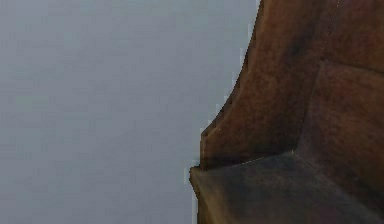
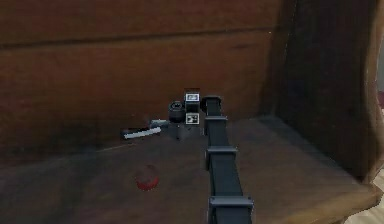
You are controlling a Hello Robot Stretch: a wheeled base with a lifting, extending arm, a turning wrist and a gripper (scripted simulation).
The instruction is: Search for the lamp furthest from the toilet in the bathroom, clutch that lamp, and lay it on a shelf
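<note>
One dark square arm bar (image 2: 226, 170) rises from the arm side view's bottom edge over one dark brown wooden shelf board (image 2: 80, 185). At its far end stand two small white squares with black marks (image 2: 193, 99). Left of them sits one gripper (image 2: 135, 131) with a dark body and thin pale fingers (image 2: 147, 128) reaching toward the view's left. Whether the fingers are apart or together cannot be told, nor whether they hold anything.

One small reddish blob (image 2: 148, 182) lies on the board, near the gripper and toward the bottom edge, left of the arm bar. Whether it is the lamp cannot be told. One brown wooden back panel (image 2: 100, 70) and one darker side panel (image 2: 325, 80) close the shelf in.

In the forward view, one plain grey wall (image 1: 90, 100) is at the left and one brown wooden furniture piece (image 1: 310, 80) at the right.
</note>
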